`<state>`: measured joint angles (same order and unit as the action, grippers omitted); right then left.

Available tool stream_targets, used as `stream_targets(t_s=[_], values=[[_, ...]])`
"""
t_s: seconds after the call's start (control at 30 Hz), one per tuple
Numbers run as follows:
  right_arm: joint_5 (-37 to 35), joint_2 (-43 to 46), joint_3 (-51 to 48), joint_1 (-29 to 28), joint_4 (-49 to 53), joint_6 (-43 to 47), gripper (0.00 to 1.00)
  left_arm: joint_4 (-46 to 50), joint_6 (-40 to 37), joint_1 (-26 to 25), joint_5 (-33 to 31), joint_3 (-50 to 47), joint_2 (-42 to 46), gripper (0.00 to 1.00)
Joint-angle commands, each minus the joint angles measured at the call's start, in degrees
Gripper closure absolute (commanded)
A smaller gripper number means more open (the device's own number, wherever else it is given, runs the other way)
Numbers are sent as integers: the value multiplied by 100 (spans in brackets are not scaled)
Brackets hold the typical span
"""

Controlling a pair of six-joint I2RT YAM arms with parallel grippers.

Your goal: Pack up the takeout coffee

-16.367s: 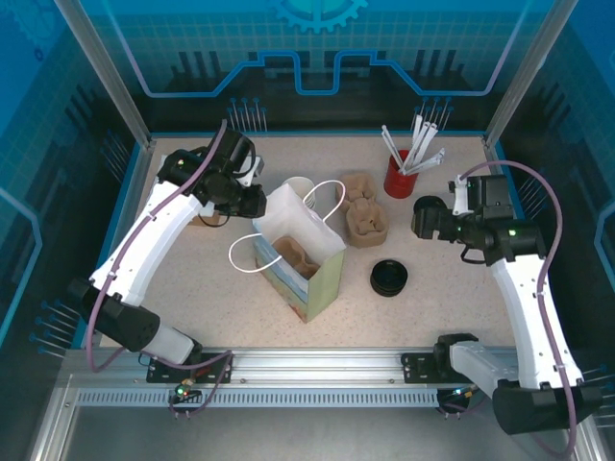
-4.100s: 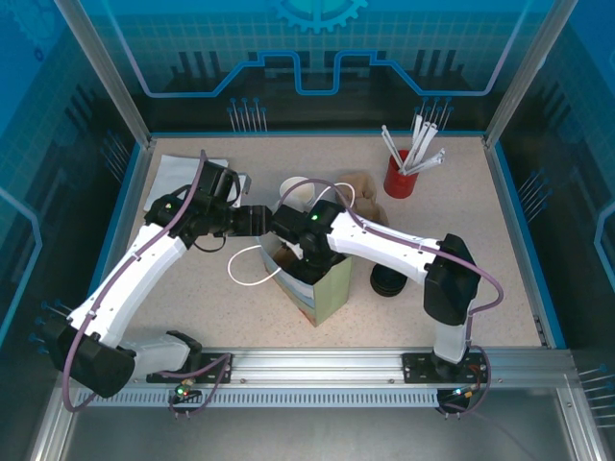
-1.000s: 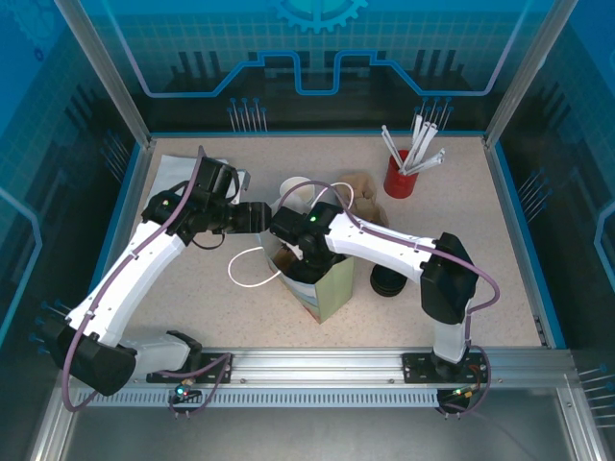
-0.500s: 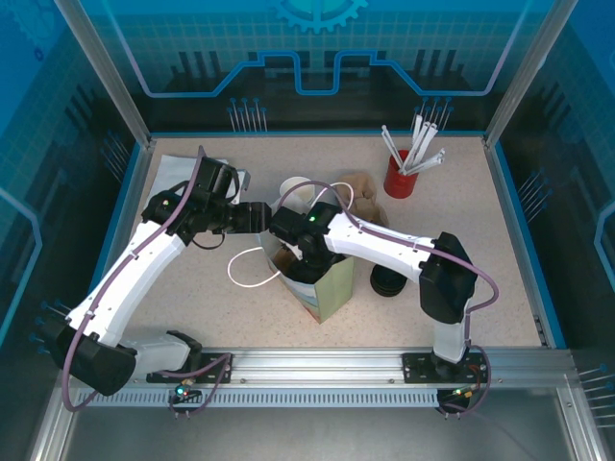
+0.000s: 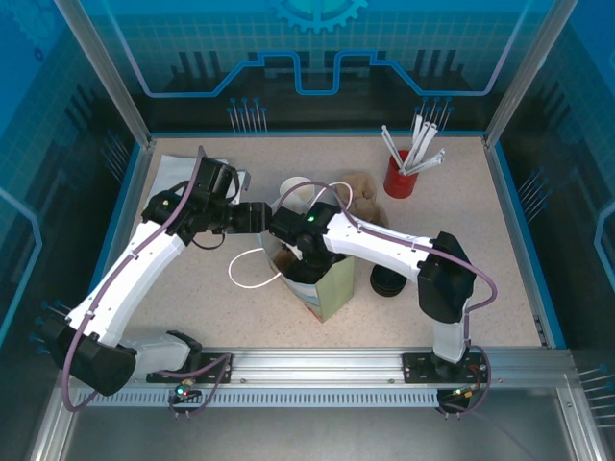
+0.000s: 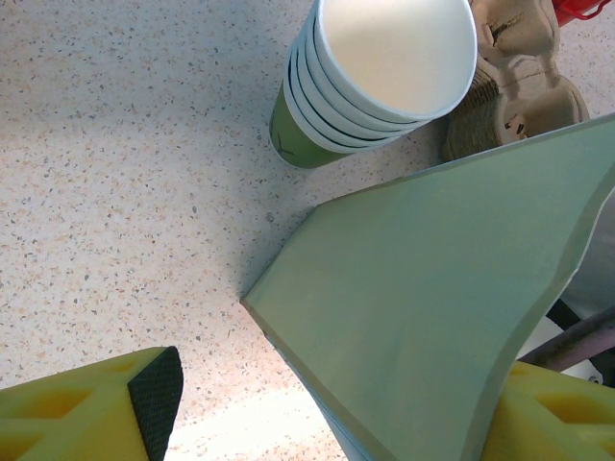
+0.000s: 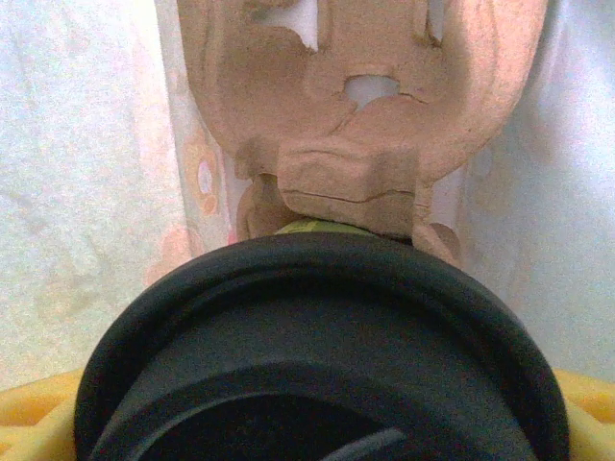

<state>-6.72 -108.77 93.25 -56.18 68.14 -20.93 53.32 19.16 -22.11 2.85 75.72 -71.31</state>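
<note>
paper bag (image 5: 332, 288): upright, mid-table, mouth open
right gripper (image 5: 296, 250): down in bag mouth, jaws hidden
left gripper (image 5: 261, 218): at bag's left rim
cup stack (image 5: 293, 187): just behind bag
black lids (image 5: 387, 281): just right of bag
red straw cup (image 5: 398, 179): back right, well apart

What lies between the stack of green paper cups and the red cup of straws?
A brown moulded-pulp cup carrier lies between the stack of green paper cups and the red cup of straws, seen in the top view.
</note>
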Motion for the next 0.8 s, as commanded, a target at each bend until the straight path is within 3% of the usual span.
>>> stream_targets(t_s=[0.0,0.77], values=[[-484,-419,-221,98,393,62,16,81,-39,56,110,161,-76,25],[-594,-506,-229,101,472,89,16,98,-70,49,186,246,-146,27]])
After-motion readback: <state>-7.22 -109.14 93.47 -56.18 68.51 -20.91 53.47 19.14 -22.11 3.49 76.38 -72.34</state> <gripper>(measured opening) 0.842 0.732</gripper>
